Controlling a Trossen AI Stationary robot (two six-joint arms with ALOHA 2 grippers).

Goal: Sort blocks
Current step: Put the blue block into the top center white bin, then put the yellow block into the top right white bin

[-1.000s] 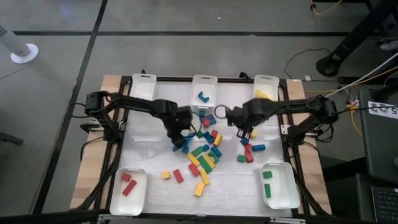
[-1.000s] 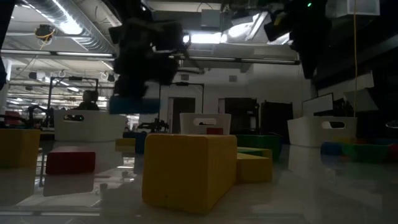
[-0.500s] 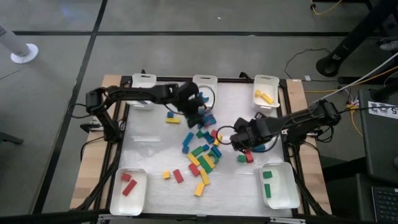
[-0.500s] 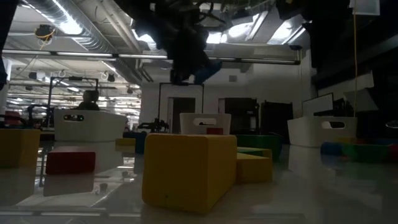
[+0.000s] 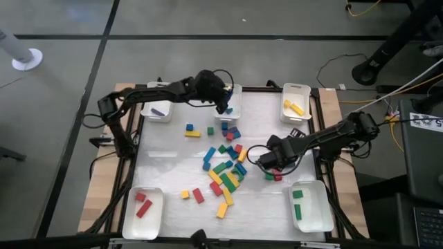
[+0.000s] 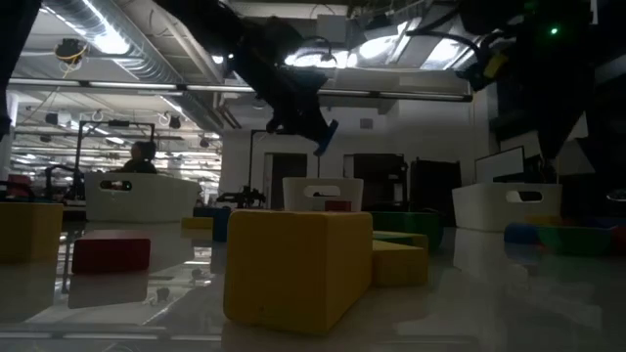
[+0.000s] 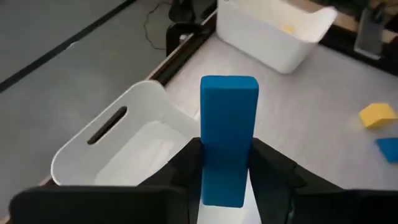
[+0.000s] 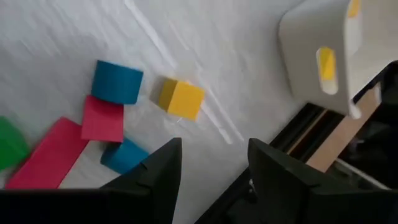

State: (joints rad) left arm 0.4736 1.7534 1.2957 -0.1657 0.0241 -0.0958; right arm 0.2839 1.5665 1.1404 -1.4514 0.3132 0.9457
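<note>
Jaws of the left gripper (image 7: 227, 171) clamp a blue bar block (image 7: 228, 140), held upright between the fingers, above the middle white tray (image 5: 234, 97) at the table's far edge. We see the right gripper (image 8: 208, 168) with jaws parted and nothing between them, well above the white surface (image 5: 166, 162) near a small cluster: a yellow cube (image 8: 181, 98), two blue blocks (image 8: 117, 83) and two red blocks (image 8: 102, 119).

We note the main pile of blocks (image 5: 225, 169) scattered mid-table, red, blue, green and yellow. The far right tray (image 5: 296, 102) holds yellow pieces, the near left tray (image 5: 143, 211) red ones, the near right tray (image 5: 309, 206) green ones.

Low view: glossy tabletop, a large yellow block (image 6: 293, 266) close to the lens, a dim hall with ceiling light strips (image 6: 98, 34) behind, and a person (image 6: 143, 156) far off.
</note>
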